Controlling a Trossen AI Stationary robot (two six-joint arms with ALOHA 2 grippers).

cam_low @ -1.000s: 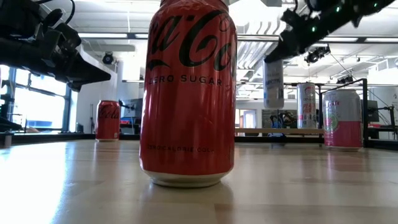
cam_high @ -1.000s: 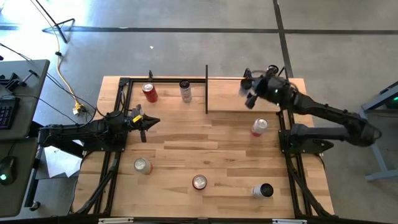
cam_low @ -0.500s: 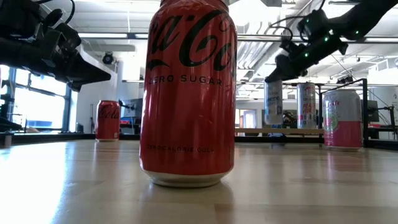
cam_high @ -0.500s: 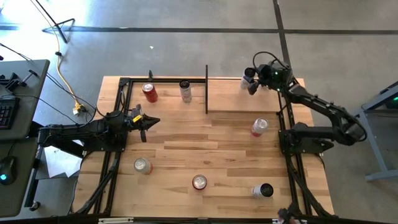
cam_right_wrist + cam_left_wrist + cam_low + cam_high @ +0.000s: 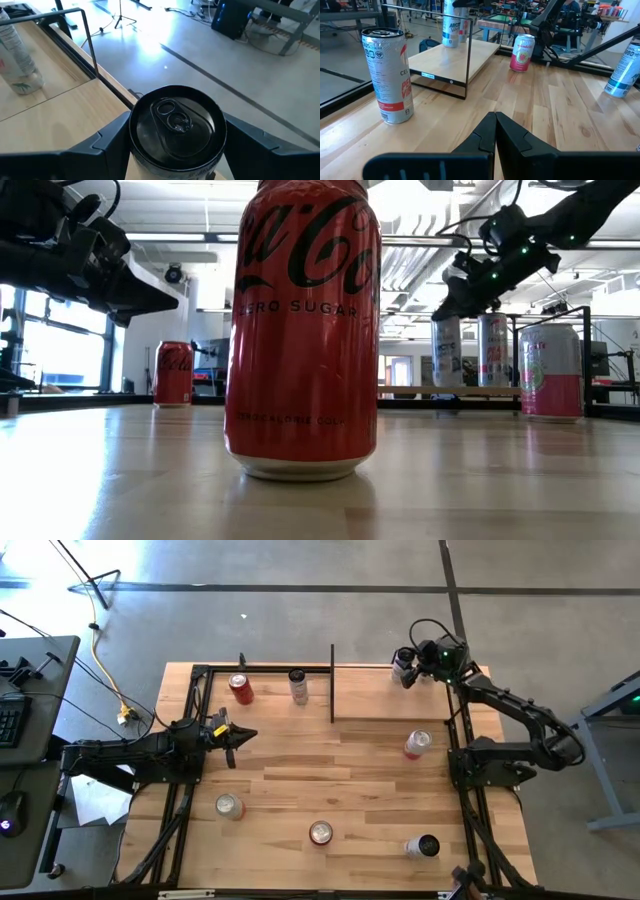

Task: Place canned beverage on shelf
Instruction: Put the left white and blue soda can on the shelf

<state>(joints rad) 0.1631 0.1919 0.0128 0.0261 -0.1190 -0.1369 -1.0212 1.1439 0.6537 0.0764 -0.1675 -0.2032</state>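
Observation:
The canned beverage, white with a dark top, is held by my right gripper at the far right of the shelf, a low light-wood plank with a thin black upright plate at its left end. In the low view the can stands upright with its bottom at the plank's top. My left gripper is shut and empty over the table's left middle; it also shows in the left wrist view. My right gripper pinches the can's side wall just below the top rim between its two fingers, one on each side. The fingers slant down from above. The can is upright, its bottom at the shelf; whether it rests there I cannot tell.
A red can and a white can stand left of the plate. A pink can stands near the shelf's near edge. Three more cans are near the front; the middle one fills the low view.
My right gripper has carried the can toward the table's far edge and down, from above the shelf's middle to the shelf's far right part. The can has stayed upright and now has its bottom at the plank.

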